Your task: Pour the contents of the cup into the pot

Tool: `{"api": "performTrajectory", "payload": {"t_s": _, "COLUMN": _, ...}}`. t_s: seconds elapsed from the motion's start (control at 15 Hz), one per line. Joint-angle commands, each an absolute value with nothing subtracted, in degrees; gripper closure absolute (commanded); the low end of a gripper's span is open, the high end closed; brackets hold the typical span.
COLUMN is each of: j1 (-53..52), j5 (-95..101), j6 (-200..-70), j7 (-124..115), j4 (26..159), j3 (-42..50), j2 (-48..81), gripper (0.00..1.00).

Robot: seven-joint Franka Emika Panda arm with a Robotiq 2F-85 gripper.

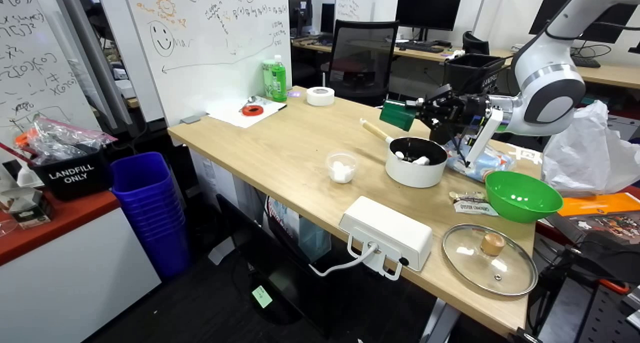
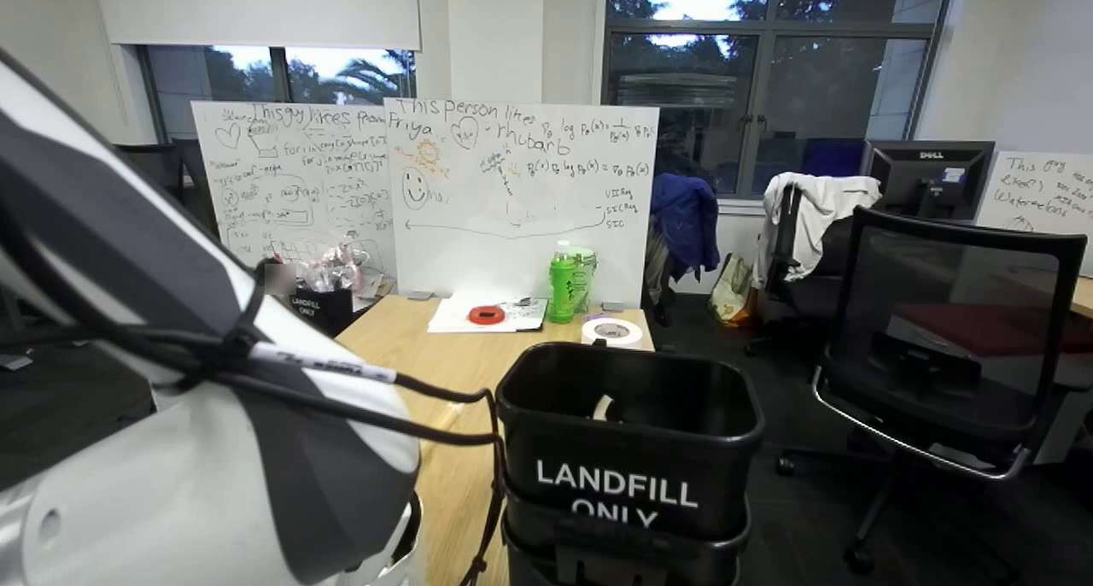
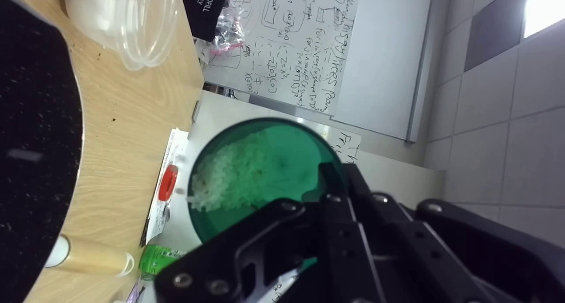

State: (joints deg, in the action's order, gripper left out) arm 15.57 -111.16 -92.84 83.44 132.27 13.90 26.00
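Wrist view, left edge: 1 pot [image 3: 35, 157], dark inside. Centre: 1 cup [image 3: 278, 161], green, tipped on side. Right of centre: 1 pincer [image 3: 340, 172], clenched on cup wall. Advisable: align mouth over pot, then tilt slowly. Wrist view only: pale grains [image 3: 225, 175] in cup. Only in an exterior view: white lumps [image 1: 422, 160] in pot.
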Motion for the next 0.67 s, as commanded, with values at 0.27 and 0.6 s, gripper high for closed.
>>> {"api": "performTrajectory", "payload": {"t_s": 0.27, "j1": 15.2, "j5": -112.2, "j6": -90.9, "j7": 81.5, "j4": 130.8, "j3": 14.6, "j2": 27.2, "gripper": 0.99}}
{"api": "performTrajectory", "payload": {"t_s": 0.6, "j1": 15.4, "j5": -111.4, "j6": -90.8, "j7": 76.6, "j4": 130.1, "j3": 14.6, "j2": 27.2, "gripper": 0.99}}
